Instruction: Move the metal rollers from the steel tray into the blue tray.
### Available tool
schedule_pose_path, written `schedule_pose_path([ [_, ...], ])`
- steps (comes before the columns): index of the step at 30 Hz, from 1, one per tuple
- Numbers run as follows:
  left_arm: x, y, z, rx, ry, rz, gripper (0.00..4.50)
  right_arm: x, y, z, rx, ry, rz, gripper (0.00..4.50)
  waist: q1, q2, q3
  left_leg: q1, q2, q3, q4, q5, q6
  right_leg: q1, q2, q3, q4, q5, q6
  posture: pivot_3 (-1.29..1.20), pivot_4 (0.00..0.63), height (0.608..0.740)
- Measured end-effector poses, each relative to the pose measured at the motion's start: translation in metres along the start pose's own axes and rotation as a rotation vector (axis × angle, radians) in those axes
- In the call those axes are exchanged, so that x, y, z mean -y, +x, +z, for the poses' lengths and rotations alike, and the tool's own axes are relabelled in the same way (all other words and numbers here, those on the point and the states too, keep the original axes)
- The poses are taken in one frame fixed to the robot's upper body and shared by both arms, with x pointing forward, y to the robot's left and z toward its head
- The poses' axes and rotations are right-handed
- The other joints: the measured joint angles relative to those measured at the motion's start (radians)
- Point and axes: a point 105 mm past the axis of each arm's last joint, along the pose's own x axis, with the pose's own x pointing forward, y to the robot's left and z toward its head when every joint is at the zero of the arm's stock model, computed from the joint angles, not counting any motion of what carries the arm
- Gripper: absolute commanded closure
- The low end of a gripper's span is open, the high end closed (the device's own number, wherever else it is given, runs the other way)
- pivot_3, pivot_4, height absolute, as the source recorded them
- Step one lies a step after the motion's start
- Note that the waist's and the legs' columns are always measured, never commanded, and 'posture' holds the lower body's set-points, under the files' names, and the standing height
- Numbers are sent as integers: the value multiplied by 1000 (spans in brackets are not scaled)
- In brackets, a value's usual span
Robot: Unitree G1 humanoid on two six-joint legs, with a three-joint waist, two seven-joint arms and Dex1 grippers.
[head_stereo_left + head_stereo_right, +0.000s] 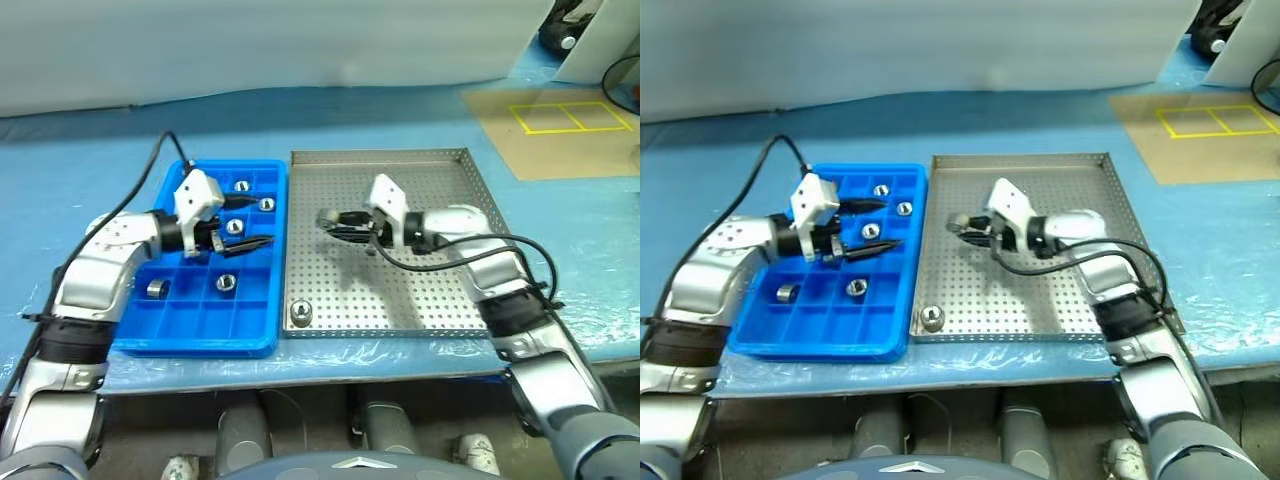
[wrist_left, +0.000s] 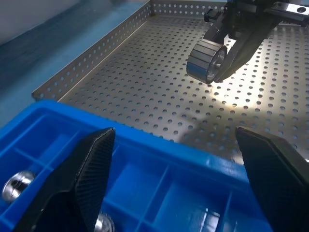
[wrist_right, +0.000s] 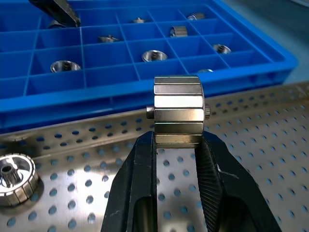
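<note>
**Mara:** Where the steel tray [image 1: 450, 310] comes nearest the robot, what lies on its dotted floor?

**Jon:** One metal roller [image 1: 300, 314] sits alone in the near corner on the blue tray's side, close to the rim. It also shows in the right wrist view, low beside the black fingers.

**Mara:** And the blue tray [image 1: 190, 345]?

**Jon:** It lies on the blue surface [image 1: 90, 160] just beside the steel tray, their long edges nearly touching. Several rollers sit in separate compartments, among them one lying on its side [image 1: 156, 289] nearest, one [image 1: 226, 283] near it, and three [image 1: 241, 186] further back.

**Mara:** The left gripper [image 1: 875, 225]?

**Jon:** It hangs above the middle of the blue tray, its jaws wide apart with nothing between them, pointing towards the steel tray.

**Mara:** The right gripper [image 1: 330, 222]?

**Jon:** It is raised above the steel tray's floor, pointing towards the blue tray, jaws clamped on a roller [image 3: 177, 111]. The roller is clear of the floor, gripped on its flat ends.

**Mara:** Beyond that?

**Jon:** A brown panel with yellow lines [image 1: 560, 125] lies past the far right corner.
</note>
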Motion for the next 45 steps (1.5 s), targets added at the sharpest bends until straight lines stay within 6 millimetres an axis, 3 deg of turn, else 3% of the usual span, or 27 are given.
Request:
schedule_pose_path([
  [5,-14,-32,-3,-53,11,114,255,-9,25,-2,4,-11,99,3821,33,0,0,-1,0,-1,-1,0,0,0,-1,-1,0,-1,-1,128,150,740],
  [9,-3,-49,-13,-85,-25,153,255,-8,39,2,10,-39,137,3821,45,-1,0,-2,0,-1,-1,0,0,0,-1,-2,0,-1,-1,164,150,740],
  [15,10,-51,-7,-78,-28,156,255,-14,49,-1,14,-50,193,3821,67,-1,0,-2,1,-1,-1,0,-1,0,-1,-3,1,-1,-1,184,150,740],
  [23,14,-48,-3,-68,-29,156,255,-10,57,3,17,-95,175,3821,64,-1,0,-1,1,-2,-1,1,-1,-1,-1,-2,1,-1,-1,173,150,740],
  [25,15,-47,-3,-65,-31,149,255,-7,59,3,14,-111,151,3043,64,-1,0,-1,1,-2,-1,1,-2,-1,-1,-2,1,-1,-1,166,150,740],
  [30,17,-41,-1,-58,-37,122,255,-1,56,3,20,-103,119,1514,64,-1,0,-1,0,-2,-1,1,-2,-1,-1,-2,1,-1,-1,144,150,740],
  [39,20,-29,6,-28,-33,44,255,8,45,1,13,-85,58,1514,62,-1,0,-1,1,-2,-1,1,-2,-1,0,-2,1,-1,-1,60,150,740],
  [45,17,3,29,92,-26,-44,255,39,6,-3,7,-39,-120,1514,61,-1,0,-1,-1,-2,0,2,-4,0,-1,-1,3,-1,-1,-42,150,740],
])
